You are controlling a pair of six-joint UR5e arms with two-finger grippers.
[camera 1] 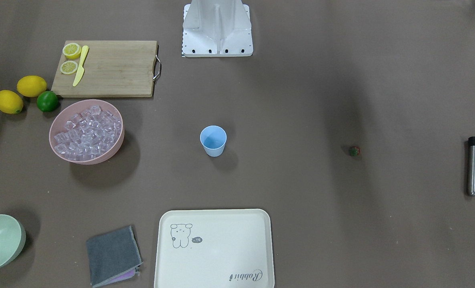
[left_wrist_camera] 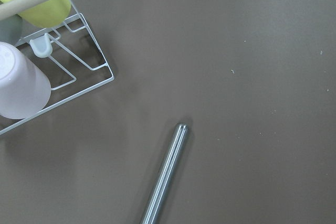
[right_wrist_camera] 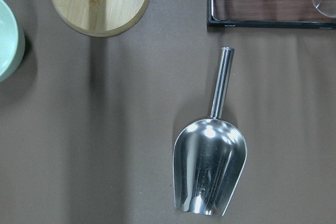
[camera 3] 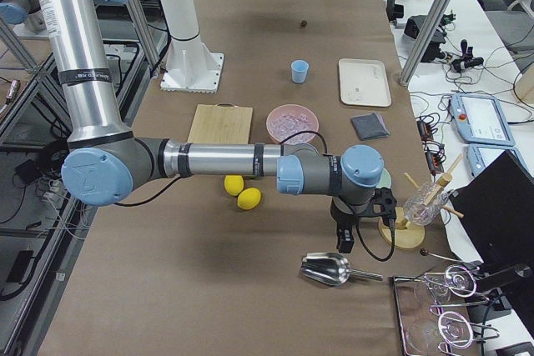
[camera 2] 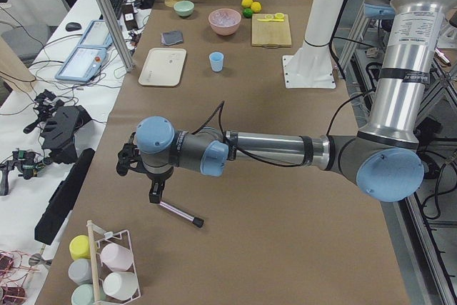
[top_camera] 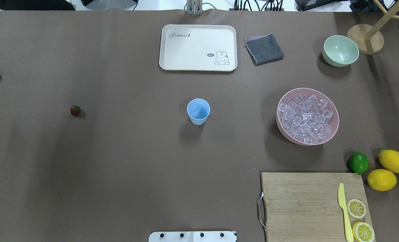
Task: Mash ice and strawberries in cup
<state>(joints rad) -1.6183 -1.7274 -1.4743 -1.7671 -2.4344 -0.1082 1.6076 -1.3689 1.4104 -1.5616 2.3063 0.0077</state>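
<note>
Brown tabletop spreads out from the robot's base. Nearest, on the robot's right, lies a wooden board (top_camera: 303, 201). Further out, at the middle, stands the cup (top_camera: 198, 111), upright and seemingly empty. It looks light and easy to tip, so it probably wants steadying by its wall during mashing. Well to its left lies the strawberry (top_camera: 75, 110), alone. It is small and round, likely to roll, and best pinched gently across its middle. Well to the cup's right, the ice (top_camera: 307, 117) fills a pink bowl (top_camera: 277, 121). The loose glassy cubes look slick, better scooped than pinched. Out at the tabletop's ends, the left tool (camera 2: 155, 198) hangs over a steel rod (camera 2: 180, 213), stiff and smooth, best taken mid-shaft. The right tool (camera 3: 344, 248) hangs over a scoop (camera 3: 327, 268), to be taken by its handle. Whether either tool is wide or narrow I cannot tell.
</note>
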